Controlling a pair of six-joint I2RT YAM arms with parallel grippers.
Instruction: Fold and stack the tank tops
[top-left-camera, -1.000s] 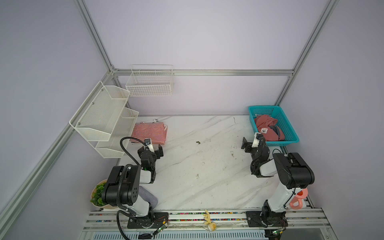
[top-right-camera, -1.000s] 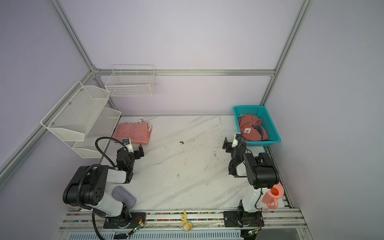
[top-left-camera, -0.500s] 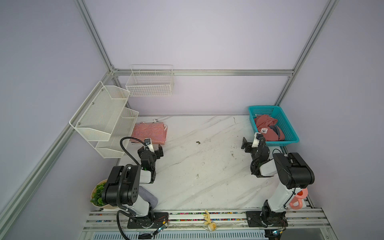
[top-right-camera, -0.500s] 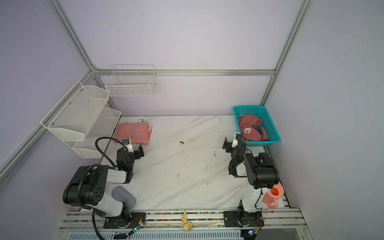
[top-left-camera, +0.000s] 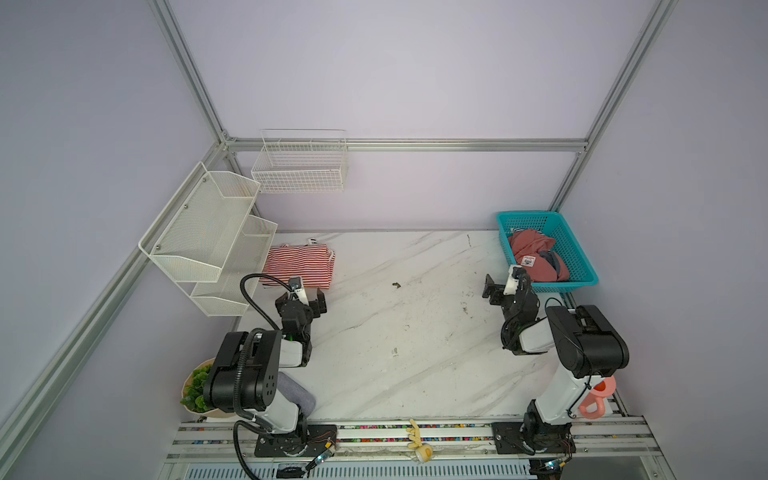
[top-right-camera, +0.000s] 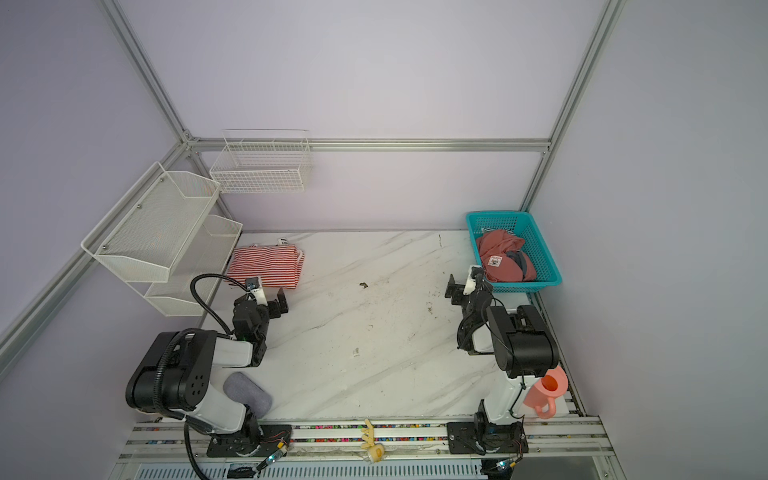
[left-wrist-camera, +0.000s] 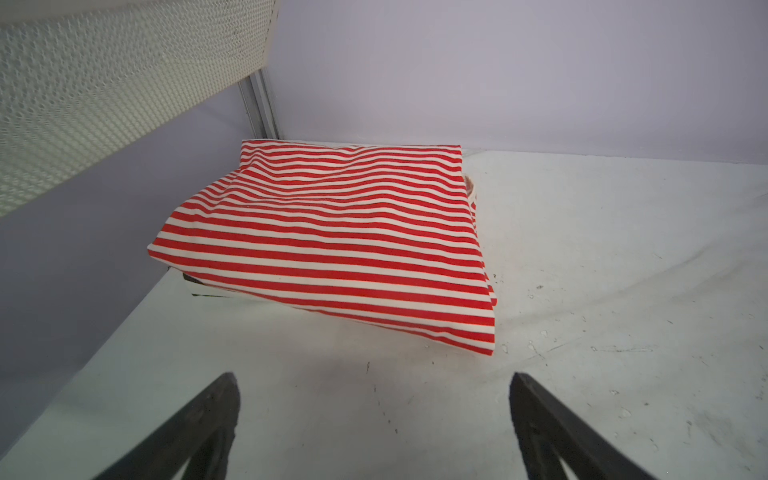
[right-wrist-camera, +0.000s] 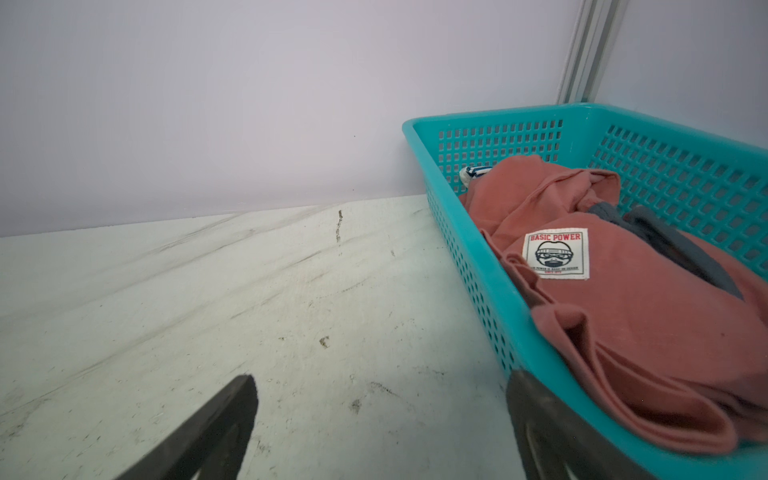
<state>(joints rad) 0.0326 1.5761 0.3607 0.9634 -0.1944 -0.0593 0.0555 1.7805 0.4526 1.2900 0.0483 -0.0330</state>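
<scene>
A folded red-and-white striped tank top (top-left-camera: 299, 266) (left-wrist-camera: 332, 245) lies at the table's far left corner. My left gripper (top-left-camera: 305, 301) (left-wrist-camera: 374, 386) stands open just in front of it, nothing between its fingers. A salmon-red tank top (top-left-camera: 534, 259) (right-wrist-camera: 623, 299) with dark grey trim and a white badge lies crumpled in a teal basket (top-left-camera: 582, 249) (right-wrist-camera: 490, 291) at the far right. A bit of navy-and-white striped cloth (right-wrist-camera: 473, 172) peeks out behind it. My right gripper (top-left-camera: 505, 284) (right-wrist-camera: 381, 376) is open beside the basket's near left corner, holding nothing.
A white mesh shelf (top-left-camera: 208, 232) overhangs the left table edge above the striped top. A wire basket (top-left-camera: 301, 166) hangs on the back wall. A grey pad (top-left-camera: 297, 397) and a plant (top-left-camera: 195, 388) sit by the left arm's base, a pink jug (top-left-camera: 598, 399) by the right.
</scene>
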